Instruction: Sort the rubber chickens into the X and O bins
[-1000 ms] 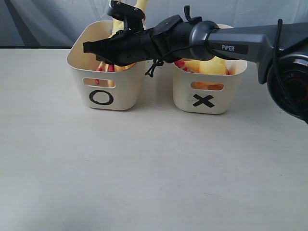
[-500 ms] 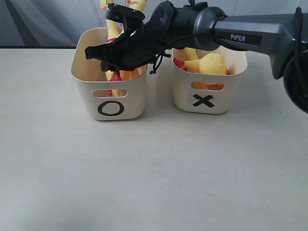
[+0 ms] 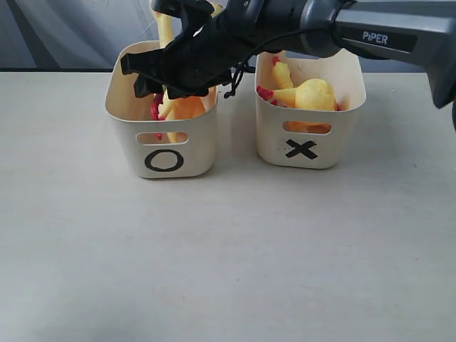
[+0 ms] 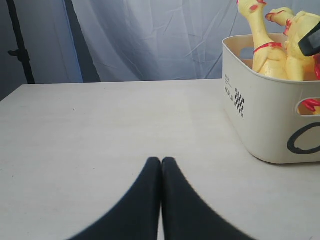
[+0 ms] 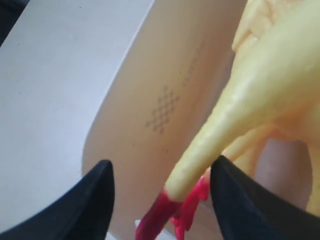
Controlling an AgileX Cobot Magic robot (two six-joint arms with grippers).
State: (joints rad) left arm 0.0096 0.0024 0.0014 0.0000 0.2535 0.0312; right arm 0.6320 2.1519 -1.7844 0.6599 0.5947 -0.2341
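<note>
The O bin and the X bin stand side by side, both holding yellow rubber chickens. My right gripper hangs open just over the O bin's rim, reaching across from the right. In the right wrist view a chicken's yellow leg with its red foot lies loose between the spread fingers, inside the bin's wall. The chickens in the O bin are partly hidden by the arm. More chickens lie in the X bin. My left gripper is shut and empty, well above the table beside the O bin.
A pale curtain hangs behind the table, with a dark stand at its edge. Bare table top stretches in front of both bins. The right arm's dark forearm crosses above the X bin.
The right gripper has risen a little over the O bin. The bin has shifted slightly right and now sits level, and the chickens sit lower in it.
</note>
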